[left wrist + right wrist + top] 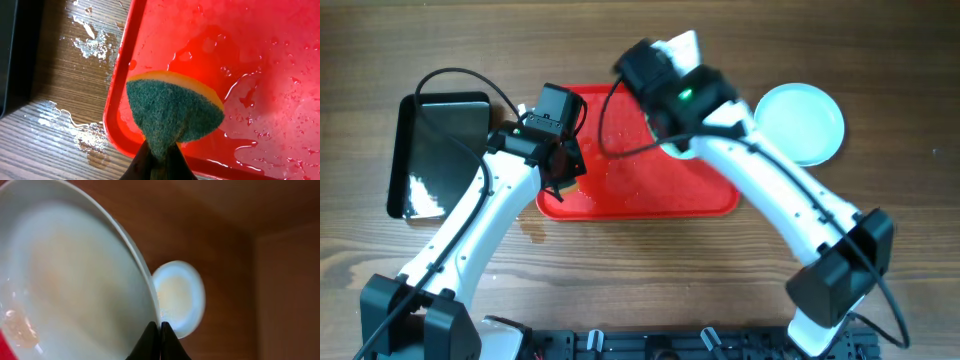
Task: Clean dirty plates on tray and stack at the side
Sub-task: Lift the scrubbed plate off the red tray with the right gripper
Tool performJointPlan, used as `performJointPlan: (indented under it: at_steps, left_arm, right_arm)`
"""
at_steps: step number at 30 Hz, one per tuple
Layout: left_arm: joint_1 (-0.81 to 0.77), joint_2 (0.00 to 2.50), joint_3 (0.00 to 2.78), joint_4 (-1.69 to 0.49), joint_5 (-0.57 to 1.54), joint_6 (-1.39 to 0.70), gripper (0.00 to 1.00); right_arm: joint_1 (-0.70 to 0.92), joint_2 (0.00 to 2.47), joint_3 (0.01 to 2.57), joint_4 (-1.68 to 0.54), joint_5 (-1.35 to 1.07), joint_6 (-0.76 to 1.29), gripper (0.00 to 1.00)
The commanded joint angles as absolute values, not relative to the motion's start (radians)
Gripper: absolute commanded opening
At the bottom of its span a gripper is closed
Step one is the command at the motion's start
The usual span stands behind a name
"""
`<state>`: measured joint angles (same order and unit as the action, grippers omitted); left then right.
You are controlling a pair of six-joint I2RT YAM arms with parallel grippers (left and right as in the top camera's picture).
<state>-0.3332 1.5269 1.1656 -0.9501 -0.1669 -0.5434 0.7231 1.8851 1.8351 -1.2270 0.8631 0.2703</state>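
The red tray lies mid-table, wet and bare; it also shows in the left wrist view. My left gripper is shut on a green-and-yellow sponge held over the tray's front-left corner. My right gripper is shut on the rim of a pale plate, held tilted above the tray's far edge; a bit of it shows in the overhead view. Another pale plate lies on the table right of the tray. A third plate is not visible.
A glossy black tray lies at the left of the table. Spilled water wets the wood beside the red tray's left edge. The right arm crosses the tray's right corner.
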Motion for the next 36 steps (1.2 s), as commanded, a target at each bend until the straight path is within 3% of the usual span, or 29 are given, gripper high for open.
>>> performJointPlan:
  at_steps: [1,15,22,27,36]
  left_arm:
    - [-0.327,1.534,1.155,-0.952,-0.146,-0.539,0.04]
    - [-0.327,1.534,1.155,-0.962,-0.146,-0.539,0.04]
    - [-0.327,1.534,1.155,-0.962,-0.146,-0.539,0.04]
    - [-0.327,1.534,1.155,-0.964,-0.146,-0.539,0.04]
    - [-0.327,1.534,1.155,-0.959,-0.146,-0.539,0.04]
  right_arm:
    - [0.794,1.88,1.847,-1.243,1.167,0.261,0.05]
    - [0.834,1.88,1.847,-1.252,1.187,0.252,0.04]
    - [0.822,1.88,1.844,-1.251,1.074,0.269,0.04]
    - [0.69,1.879,1.844,-1.25,0.877,0.349,0.04]
    - [0.19,1.879,1.844,-1.24,0.216,0.34,0.04]
